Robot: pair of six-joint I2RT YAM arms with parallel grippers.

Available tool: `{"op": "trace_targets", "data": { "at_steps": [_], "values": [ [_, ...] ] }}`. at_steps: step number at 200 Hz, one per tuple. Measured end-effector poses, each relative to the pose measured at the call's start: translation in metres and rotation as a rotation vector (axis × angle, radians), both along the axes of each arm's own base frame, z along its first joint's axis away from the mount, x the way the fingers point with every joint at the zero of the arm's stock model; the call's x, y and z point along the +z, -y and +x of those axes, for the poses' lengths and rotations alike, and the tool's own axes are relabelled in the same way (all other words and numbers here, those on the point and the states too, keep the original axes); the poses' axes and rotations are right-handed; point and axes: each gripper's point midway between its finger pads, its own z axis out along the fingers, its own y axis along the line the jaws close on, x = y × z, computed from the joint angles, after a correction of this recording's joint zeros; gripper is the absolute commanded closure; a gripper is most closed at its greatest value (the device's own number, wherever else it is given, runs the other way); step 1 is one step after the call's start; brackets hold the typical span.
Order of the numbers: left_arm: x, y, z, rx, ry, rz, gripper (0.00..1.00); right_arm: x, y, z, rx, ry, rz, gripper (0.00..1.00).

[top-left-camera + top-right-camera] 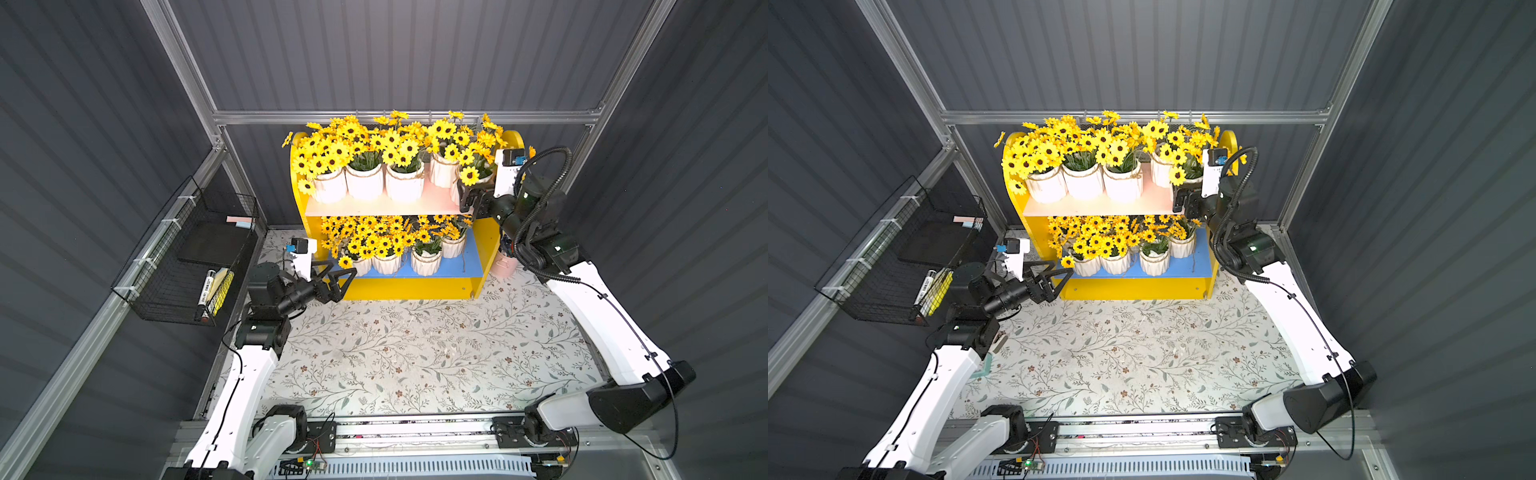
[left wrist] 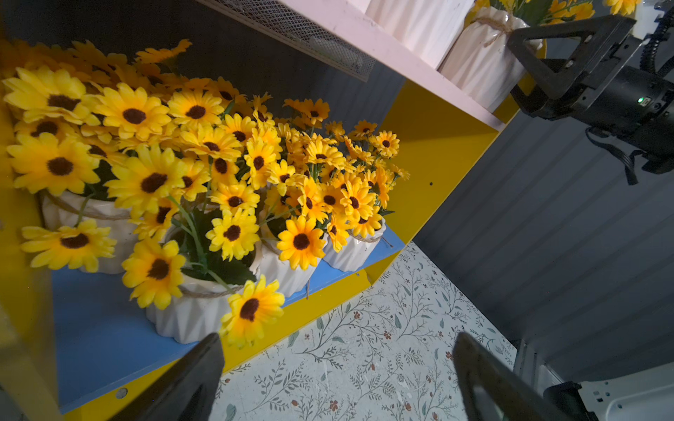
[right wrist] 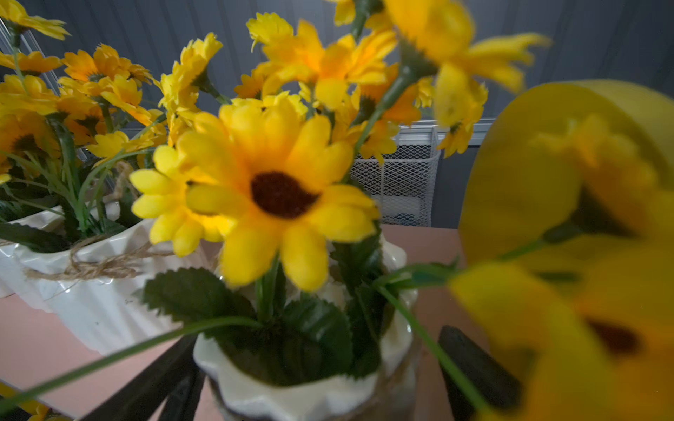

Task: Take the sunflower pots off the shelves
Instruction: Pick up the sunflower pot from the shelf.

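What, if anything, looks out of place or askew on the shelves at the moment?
Nothing is tipped or spilled: the sunflower pots in view stand upright on the shelves. The only slight oddity is one sunflower drooping over the front edge of the blue lower board, at its left end.

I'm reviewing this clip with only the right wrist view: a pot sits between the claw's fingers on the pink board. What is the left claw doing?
Observer: The left claw is open and empty, low in front of the blue board.
Operator: Anything taken off yet?
Observer: No. Five pots stand on the pink board and four on the blue one; none is on the table.
Operator: Any clutter nearby?
Observer: A pink cup stands on the table just outside the right side panel.
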Motion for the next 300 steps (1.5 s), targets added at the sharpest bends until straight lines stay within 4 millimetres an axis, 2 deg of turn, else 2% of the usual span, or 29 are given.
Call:
{"op": "trace_targets", "data": {
  "at_steps": [102, 202, 300],
  "values": [
    [0.0, 0.0, 0.0, 0.0, 0.0, 0.0, 0.01, -0.005, -0.006, 0.015, -0.002, -0.003, -0.003, 0.01],
    [0.0, 0.0, 0.0, 0.0, 0.0, 0.0, 0.01, -0.008, -0.004, 0.026, -0.041, 0.012, -0.013, 0.01],
    [0.0, 0.0, 0.0, 0.0, 0.001, 0.001, 0.01, -0.011, -0.005, 0.031, -0.045, 0.015, -0.034, 0.01]
  ]
}}
